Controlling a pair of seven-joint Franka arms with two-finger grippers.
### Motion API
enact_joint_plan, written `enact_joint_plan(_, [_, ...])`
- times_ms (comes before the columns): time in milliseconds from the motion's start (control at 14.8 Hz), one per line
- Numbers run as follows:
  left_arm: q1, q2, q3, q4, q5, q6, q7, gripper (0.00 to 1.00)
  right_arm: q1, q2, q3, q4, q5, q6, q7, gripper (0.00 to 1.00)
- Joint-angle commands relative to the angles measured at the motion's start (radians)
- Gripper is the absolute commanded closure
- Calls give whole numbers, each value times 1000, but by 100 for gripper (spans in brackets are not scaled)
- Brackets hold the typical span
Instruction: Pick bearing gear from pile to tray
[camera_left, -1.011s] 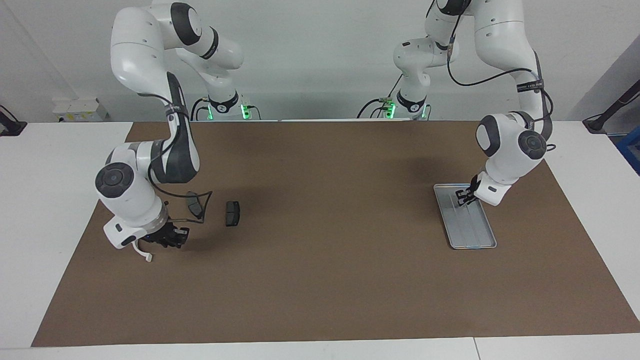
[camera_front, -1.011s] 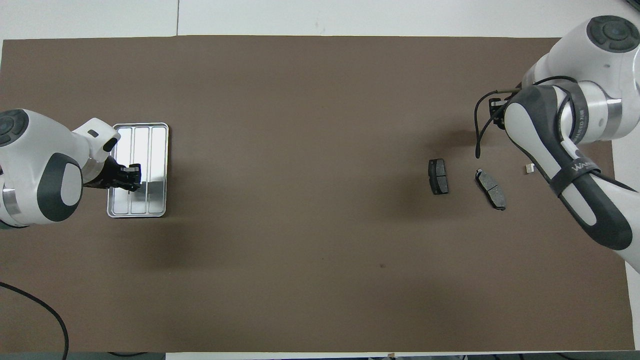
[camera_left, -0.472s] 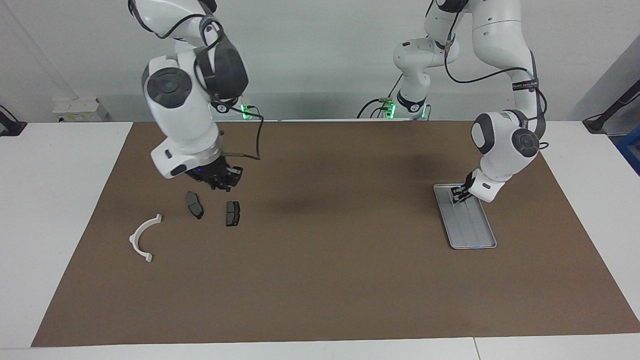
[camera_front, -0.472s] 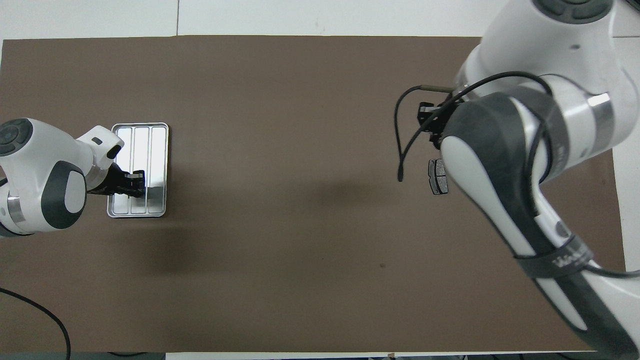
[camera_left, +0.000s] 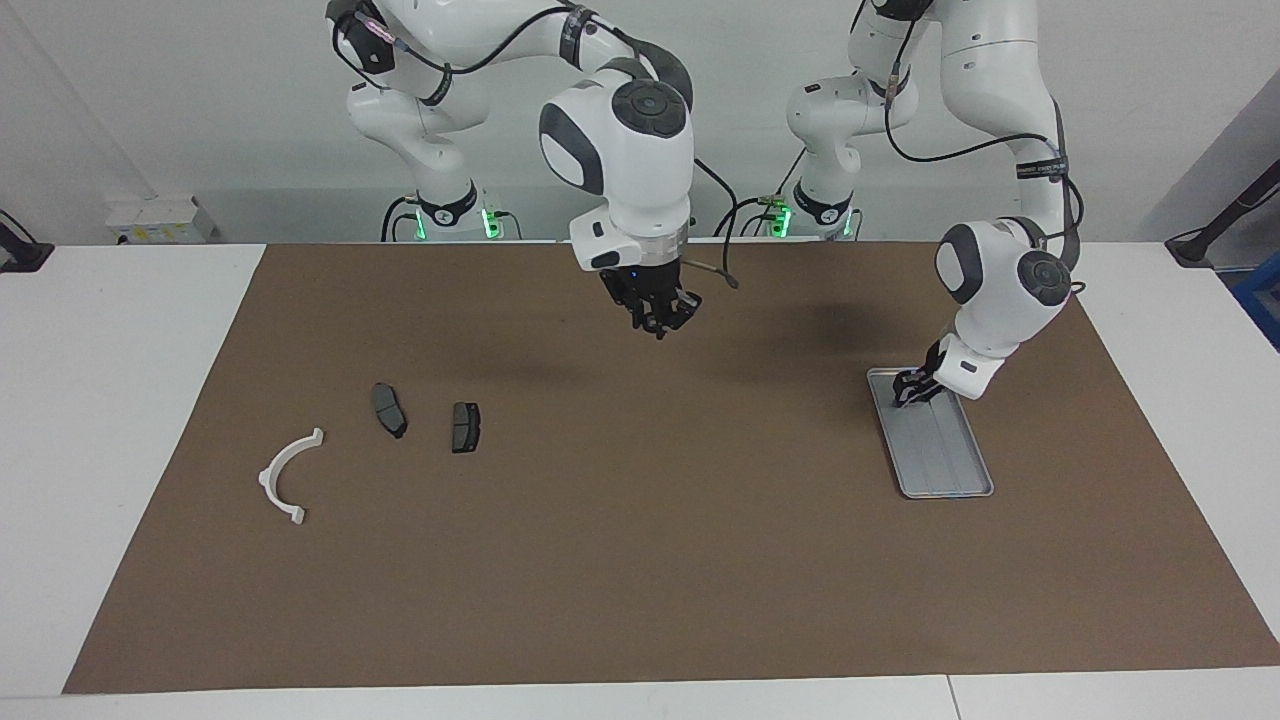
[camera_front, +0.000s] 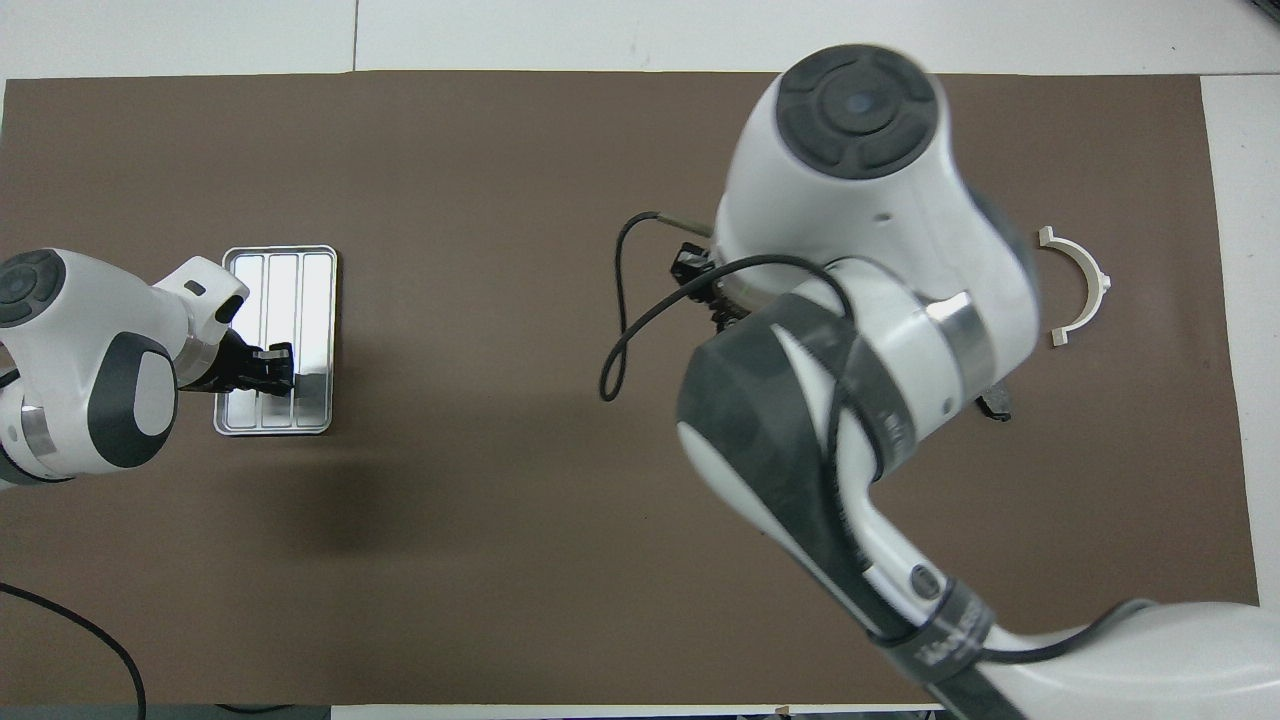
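A white table carries a wide brown mat (camera_left: 640, 560), and the tray (camera_left: 940, 460) lies on the mat toward the left arm's end. What has changed is the right arm. A second ago its gripper was down among the pile, well apart from the tray, at the white half-ring bracket (camera_left: 285, 475). Now the right gripper (camera_left: 660, 318) hangs high over the middle of the mat, between the pile and the tray. The bracket and the two dark slabs (camera_left: 388, 410) (camera_left: 465, 427) lie uncovered where they were, well apart from the tray. Whether the right gripper is spread or pinching something I cannot tell. No bearing gear shows on the mat or in the tray, so if one was picked it is hidden in that gripper. The left gripper (camera_left: 905, 390) has barely shifted and is low over the end of the tray nearer the robots. I cannot tell its state either, and nothing is visibly held there. Judged from the swing toward the tray, this looks like the carry stage of a pick. The drop into the tray is not yet done, and the left gripper already occupies part of the tray.
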Motion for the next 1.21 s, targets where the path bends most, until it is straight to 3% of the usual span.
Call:
enact_joint_plan(0, [-1, -21, -4, 23, -25, -19, 14, 9, 9, 25, -3, -90, -40, 140, 61, 100])
enact_joint_plan(202, [-1, -15, -1, 118, -112, -85, 5, 0, 84, 160, -4, -91, -228, 223, 210, 100])
enact_joint_plan(337, [-1, -13, -1, 163, -117, -126, -13, 0, 87, 223, -4, -91, -288, 285, 271, 100])
enact_joint_plan(809, [-50, -15, 1, 163, -117, -123, -114, 0, 84, 252, -6, -98, -298, 335, 272, 100])
enact_joint_plan(876, [-52, -15, 1, 160, -117, -123, -116, 0, 84, 251, -6, -97, -296, 332, 271, 83])
enact_joint_plan(944, [-52, -15, 1, 160, -117, -125, -116, 0, 84, 249, -7, -97, -298, 320, 272, 1])
enact_joint_plan(1146, [-62, -16, 1, 160, -117, -125, -131, 0, 78, 249, -7, -66, -298, 273, 263, 0])
